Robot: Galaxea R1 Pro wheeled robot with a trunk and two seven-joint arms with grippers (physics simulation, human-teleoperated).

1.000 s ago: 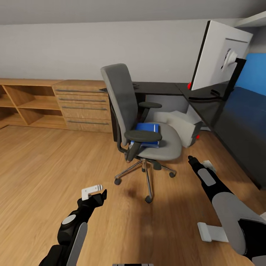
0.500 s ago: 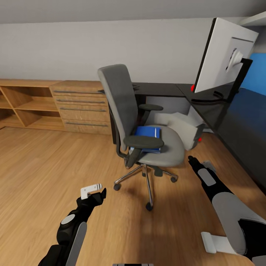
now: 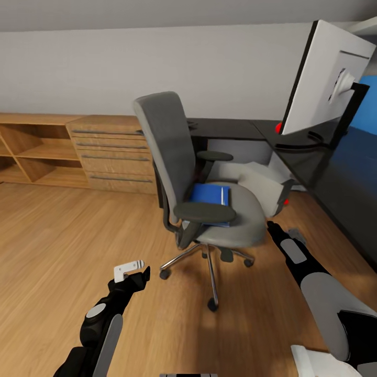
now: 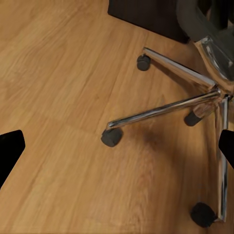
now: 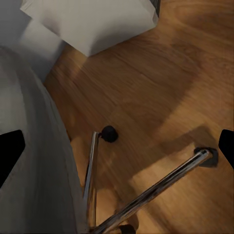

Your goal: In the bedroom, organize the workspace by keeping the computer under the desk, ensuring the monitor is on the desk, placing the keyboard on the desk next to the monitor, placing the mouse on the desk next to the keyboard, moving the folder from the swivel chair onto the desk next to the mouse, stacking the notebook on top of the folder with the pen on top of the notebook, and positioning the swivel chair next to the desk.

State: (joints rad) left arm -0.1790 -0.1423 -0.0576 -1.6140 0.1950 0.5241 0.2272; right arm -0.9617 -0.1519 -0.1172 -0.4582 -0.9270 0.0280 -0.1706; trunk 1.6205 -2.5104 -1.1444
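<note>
In the attic bedroom, a light-wood drawer chest (image 3: 112,153) stands against the far wall, well beyond the left gripper (image 3: 132,274), which hangs low over the oak floor (image 3: 57,246) with its fingertips set wide apart and nothing between them. Ahead of that gripper and to its right stands the swivel chair (image 3: 201,178), its grey back turned toward the chest and its seat facing the desk (image 3: 293,149); the chrome five-star base (image 4: 195,100) spreads across the planks just in front of the left fingers. The blue folder (image 3: 210,196) lies flat on the seat, its long axis running across the seat from armrest to armrest, white page edges toward the desk. The right gripper (image 3: 272,226) reaches toward the seat's front rim, its fingertips likewise held far apart and empty. Beyond it the pale computer (image 3: 262,183) rests tilted on the floor by the desk, and the monitor (image 3: 324,73) stands on the black top, its white back facing the camera.
</note>
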